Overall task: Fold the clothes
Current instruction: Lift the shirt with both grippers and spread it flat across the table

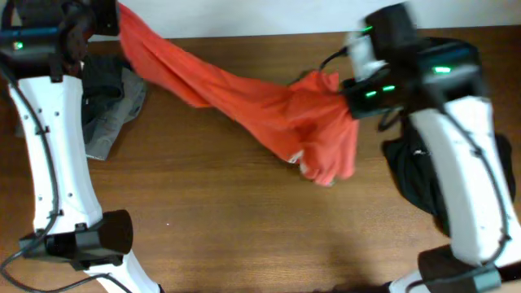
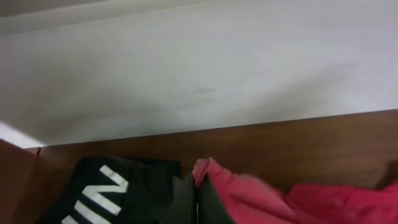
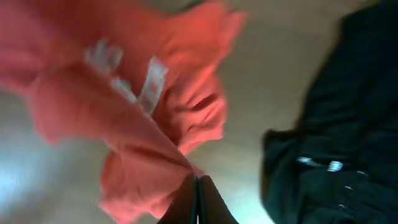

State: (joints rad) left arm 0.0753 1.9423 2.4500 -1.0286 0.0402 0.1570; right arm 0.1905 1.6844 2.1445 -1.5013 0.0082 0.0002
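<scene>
Left gripper (image 2: pixel 196 186), right gripper (image 3: pixel 196 186) pinch T-shirt (image 1: pixel 269 110) | white lettering (image 3: pixel 149 78) — right wrist only

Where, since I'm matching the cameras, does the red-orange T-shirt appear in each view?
Overhead: red-orange T-shirt stretched diagonally from upper left to centre right.
Left wrist: T-shirt along the bottom, centre to right.
Right wrist: T-shirt fills left and centre.
Shared landmark: the brown table under it.

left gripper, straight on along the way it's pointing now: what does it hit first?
Besides the red-orange T-shirt pinched in it, the left gripper faces a strip of bare table, then the white wall. Probably the table first if it is tilted down, but depth is unclear.
</scene>
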